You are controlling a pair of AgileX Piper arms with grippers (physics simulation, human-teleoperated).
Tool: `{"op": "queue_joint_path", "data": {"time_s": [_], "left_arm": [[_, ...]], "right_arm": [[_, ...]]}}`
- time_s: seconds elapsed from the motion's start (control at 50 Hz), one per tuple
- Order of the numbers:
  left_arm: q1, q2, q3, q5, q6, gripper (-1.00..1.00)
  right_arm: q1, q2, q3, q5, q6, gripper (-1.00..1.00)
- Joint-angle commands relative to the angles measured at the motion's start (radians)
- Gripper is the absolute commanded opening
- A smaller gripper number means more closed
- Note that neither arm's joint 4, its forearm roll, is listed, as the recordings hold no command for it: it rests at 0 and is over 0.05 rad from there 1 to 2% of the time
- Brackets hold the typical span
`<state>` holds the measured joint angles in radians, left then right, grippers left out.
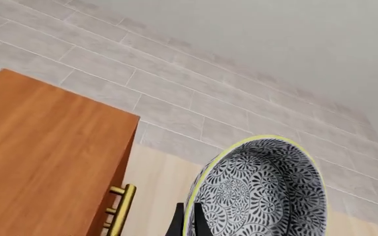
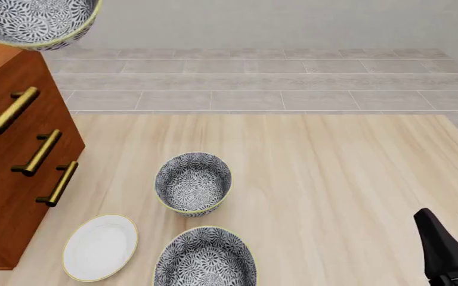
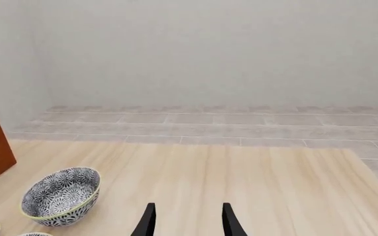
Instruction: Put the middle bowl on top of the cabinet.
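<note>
The middle bowl point(image 1: 258, 189) point(image 2: 31, 21), patterned dark grey and white with a pale yellow rim, hangs in the air at the front view's top left corner. It is above the reddish-brown cabinet point(image 2: 14, 107) point(image 1: 38, 157). My left gripper point(image 1: 189, 223) is shut on the bowl's rim, one dark finger inside and one outside. In the left wrist view the bowl sits just off the edge of the cabinet's top. Only a dark bit of the left gripper shows in the front view. My right gripper point(image 2: 454, 229) point(image 3: 187, 221) rests open low at the table's right, holding nothing.
On the table a deeper patterned bowl point(image 2: 193, 182) point(image 3: 61, 195) stands mid-left. Another wide patterned bowl point(image 2: 205, 259) sits at the near edge. A white plate point(image 2: 100, 246) lies beside the cabinet's foot. Brass handles point(image 2: 38, 152) stick out of the cabinet's front.
</note>
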<state>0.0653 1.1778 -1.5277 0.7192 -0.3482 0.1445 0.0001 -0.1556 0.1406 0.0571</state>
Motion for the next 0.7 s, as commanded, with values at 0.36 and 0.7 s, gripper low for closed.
{"op": "queue_joint_path", "data": {"time_s": [0.36, 0.7], "left_arm": [[0.085, 0.002, -0.007, 0.004, -0.080, -1.00], [0.135, 0.017, -0.018, 0.000, -0.099, -1.00]], "right_arm": [[0.004, 0.000, -0.016, 0.010, 0.001, 1.00], [0.007, 0.000, -0.017, 0.014, 0.005, 1.00]]}}
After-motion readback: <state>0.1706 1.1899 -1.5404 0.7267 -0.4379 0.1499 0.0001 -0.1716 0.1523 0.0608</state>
